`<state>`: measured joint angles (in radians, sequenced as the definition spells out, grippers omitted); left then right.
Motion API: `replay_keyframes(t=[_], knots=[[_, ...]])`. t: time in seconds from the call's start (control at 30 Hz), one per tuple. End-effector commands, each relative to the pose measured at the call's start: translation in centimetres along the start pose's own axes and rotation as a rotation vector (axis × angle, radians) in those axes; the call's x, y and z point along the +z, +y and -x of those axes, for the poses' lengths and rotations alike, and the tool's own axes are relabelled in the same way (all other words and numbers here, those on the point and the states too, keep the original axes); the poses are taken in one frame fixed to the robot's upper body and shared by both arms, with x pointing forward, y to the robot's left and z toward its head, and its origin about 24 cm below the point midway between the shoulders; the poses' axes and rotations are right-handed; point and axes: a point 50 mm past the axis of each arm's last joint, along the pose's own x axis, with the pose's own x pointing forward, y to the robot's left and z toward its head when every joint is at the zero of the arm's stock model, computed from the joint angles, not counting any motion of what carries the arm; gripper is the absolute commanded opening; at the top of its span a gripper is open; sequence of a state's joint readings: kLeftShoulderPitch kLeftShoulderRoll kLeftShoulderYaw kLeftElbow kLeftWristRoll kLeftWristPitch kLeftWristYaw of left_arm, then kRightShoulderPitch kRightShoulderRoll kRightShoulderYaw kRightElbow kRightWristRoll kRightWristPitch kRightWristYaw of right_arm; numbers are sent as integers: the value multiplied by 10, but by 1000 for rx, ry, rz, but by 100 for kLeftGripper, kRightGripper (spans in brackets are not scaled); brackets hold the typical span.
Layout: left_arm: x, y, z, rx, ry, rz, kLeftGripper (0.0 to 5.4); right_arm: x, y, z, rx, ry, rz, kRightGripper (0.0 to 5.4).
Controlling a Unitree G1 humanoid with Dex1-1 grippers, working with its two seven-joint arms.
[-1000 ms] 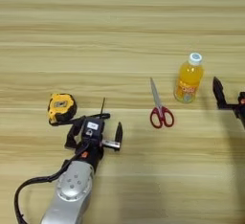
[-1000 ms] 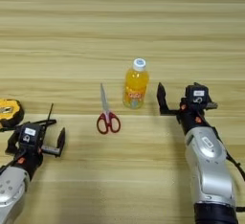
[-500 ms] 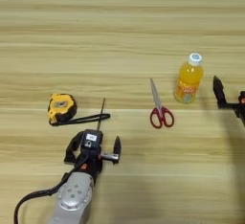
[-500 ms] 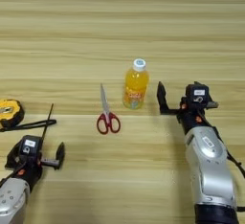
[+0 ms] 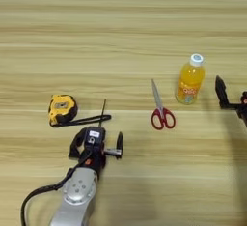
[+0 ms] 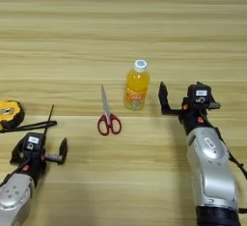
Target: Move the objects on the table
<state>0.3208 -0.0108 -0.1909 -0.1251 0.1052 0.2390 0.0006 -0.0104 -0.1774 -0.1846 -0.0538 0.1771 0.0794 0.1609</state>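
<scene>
— Tape measure (image 5: 61,109), yellow and black, lies on the table (image 5: 120,36) just ahead and left of the left gripper (image 5: 96,145); its strap loop (image 5: 82,120) and a thin dark rod (image 5: 102,112) lie just ahead of the spread, empty jaws.

— And the right side?

— The orange-drink bottle (image 6: 136,86) stands upright just left of the right gripper (image 6: 181,99), jaws wide apart, holding nothing. Red-handled scissors (image 6: 108,115) lie left of the bottle, between both grippers.

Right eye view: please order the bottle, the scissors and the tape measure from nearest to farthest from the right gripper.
1. Orange-drink bottle, just left of the right gripper.
2. Scissors, further left.
3. Tape measure, at the far left edge.
</scene>
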Motion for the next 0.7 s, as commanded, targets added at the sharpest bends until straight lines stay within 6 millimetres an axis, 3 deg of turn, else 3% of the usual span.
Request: replay_keyframes(t=[0.03,0.27,0.7], knots=[[-23,4,3,19,111,-10,540,0,2,0,4,8,-5,540],[-27,7,4,36,137,-16,540,1,1,0,3,7,-5,540],[-30,12,5,63,162,-27,422,2,0,0,0,3,-4,540]])
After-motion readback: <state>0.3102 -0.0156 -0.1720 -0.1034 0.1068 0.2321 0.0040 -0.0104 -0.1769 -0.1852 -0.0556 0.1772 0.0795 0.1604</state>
